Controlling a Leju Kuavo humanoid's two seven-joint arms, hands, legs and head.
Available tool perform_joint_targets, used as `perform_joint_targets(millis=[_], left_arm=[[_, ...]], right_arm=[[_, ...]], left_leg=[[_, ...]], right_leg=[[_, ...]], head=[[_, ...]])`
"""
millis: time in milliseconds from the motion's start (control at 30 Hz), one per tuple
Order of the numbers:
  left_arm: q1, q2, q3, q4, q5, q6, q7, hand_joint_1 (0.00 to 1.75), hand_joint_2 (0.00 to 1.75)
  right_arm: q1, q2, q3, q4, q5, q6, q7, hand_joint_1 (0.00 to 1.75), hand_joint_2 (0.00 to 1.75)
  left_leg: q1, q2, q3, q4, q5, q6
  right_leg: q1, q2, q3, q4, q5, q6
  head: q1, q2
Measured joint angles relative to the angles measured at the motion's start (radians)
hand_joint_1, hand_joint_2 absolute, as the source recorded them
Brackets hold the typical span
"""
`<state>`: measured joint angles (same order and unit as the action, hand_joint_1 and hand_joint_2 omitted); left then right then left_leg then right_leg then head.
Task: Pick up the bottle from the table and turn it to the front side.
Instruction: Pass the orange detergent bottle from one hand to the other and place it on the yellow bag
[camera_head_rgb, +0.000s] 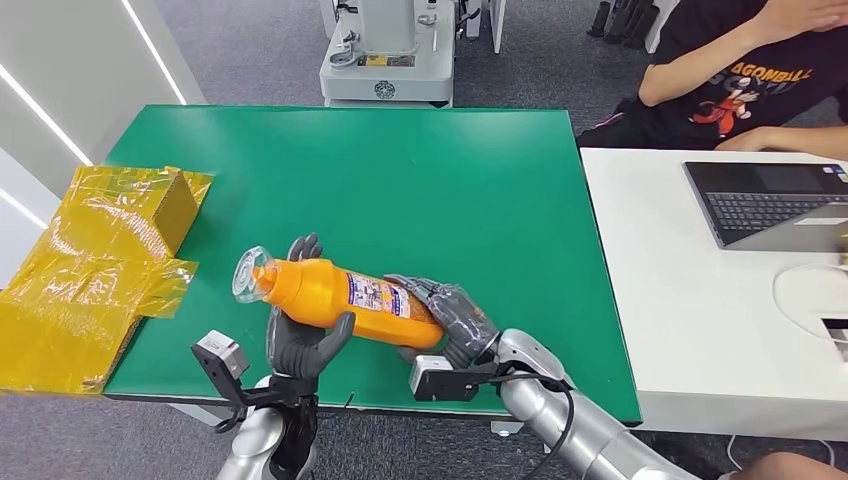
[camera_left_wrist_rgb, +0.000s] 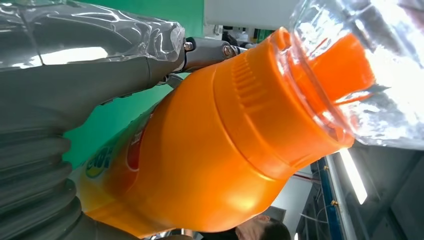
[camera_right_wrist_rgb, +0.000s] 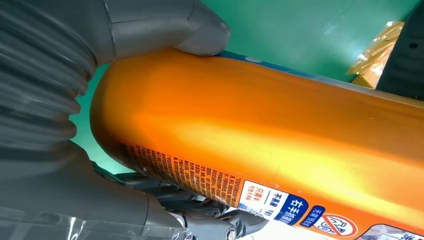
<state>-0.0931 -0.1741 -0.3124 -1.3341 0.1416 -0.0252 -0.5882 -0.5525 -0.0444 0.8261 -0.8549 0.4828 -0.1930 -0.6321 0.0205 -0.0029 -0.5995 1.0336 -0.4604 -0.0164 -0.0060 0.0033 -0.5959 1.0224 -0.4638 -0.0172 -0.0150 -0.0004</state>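
The left hand (camera_head_rgb: 305, 345) supported the orange detergent bottle (camera_head_rgb: 340, 300) near its clear-capped neck, and the right hand (camera_head_rgb: 450, 318) clasped its base, holding it sideways above the green table (camera_head_rgb: 400, 180). The pickup looked done; with the fine-print label facing up, turning it to the front apparently remained.

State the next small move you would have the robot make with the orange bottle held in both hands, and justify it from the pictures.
Probably roll the bottle about its long axis. The head view shows its small-print label facing up, so the front seems turned away. The left hand supports it near the neck and the right hand holds the base, so both can turn it together.
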Motion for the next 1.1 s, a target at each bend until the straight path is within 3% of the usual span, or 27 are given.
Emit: perform_joint_targets(millis=[467,500,600,633,1100], left_arm=[[-0.059,0.018,0.003,0.002,-0.017,0.004,-0.023,0.0,1.75],[-0.063,0.018,0.003,0.004,-0.018,0.003,-0.023,0.35,1.75],[-0.074,0.019,0.002,0.012,-0.021,0.001,-0.023,1.66,1.75],[-0.079,0.019,0.002,0.017,-0.023,-0.002,-0.022,1.75,1.75],[-0.126,0.024,-0.008,0.053,-0.038,-0.075,-0.002,1.75,1.75]], right_arm=[[-0.039,-0.006,0.011,0.032,0.017,0.118,0.0,1.75,1.75],[-0.043,-0.006,0.011,0.036,0.017,0.119,0.0,1.75,1.75],[-0.052,-0.003,0.011,0.047,0.015,0.108,-0.003,1.75,1.75],[-0.053,-0.001,0.01,0.051,0.012,0.098,-0.005,1.75,1.75],[0.012,0.005,-0.037,0.034,-0.024,-0.071,-0.037,1.75,1.75]], left_leg=[[0.0,0.0,0.0,0.0,0.0,0.0],[0.0,0.0,0.0,0.0,0.0,0.0],[0.0,0.0,0.0,0.0,0.0,0.0],[0.0,0.0,0.0,0.0,0.0,0.0],[0.0,0.0,-0.001,0.0,0.0,0.0]], right_leg=[[0.0,0.0,0.0,0.0,0.0,0.0],[0.0,0.0,0.0,0.0,0.0,0.0],[0.0,0.0,0.0,0.0,0.0,0.0],[0.0,0.0,0.0,0.0,0.0,0.0],[0.0,0.0,0.0,0.0,0.0,0.0]], head=[[0.0,0.0],[0.0,0.0],[0.0,0.0],[0.0,0.0],[0.0,0.0]])
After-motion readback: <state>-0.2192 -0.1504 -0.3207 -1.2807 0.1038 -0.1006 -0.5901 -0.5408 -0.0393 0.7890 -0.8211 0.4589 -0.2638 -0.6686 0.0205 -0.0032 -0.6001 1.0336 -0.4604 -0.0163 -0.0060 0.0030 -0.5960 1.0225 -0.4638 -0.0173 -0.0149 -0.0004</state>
